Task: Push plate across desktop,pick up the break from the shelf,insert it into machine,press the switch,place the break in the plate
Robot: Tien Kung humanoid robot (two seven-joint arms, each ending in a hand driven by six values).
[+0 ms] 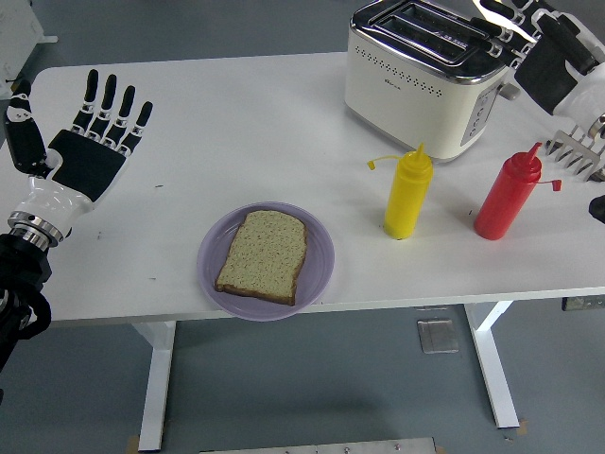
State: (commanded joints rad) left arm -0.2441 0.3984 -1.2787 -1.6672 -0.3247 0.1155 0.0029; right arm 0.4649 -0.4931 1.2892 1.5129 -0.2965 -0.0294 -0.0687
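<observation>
Bread (263,255) lies on the purple plate (321,248) at the table's near edge. Left hand (83,156) hovers far left, fingers spread wide, empty. Right hand (556,57) is beside the toaster (416,80); its grip can't be told.

A: Any readable text, labels or numbers?

B: None. The cream-and-chrome two-slot toaster (425,80) has a small dark mark on its long side, too small to read. Its end panel shows a column of dark controls, no legible markings.

A: Bottles?

B: Yellow squeeze bottle (407,193) and red squeeze bottle (507,196) are plain, no labels. Lilac round plate (321,255) carries no print either.
</observation>
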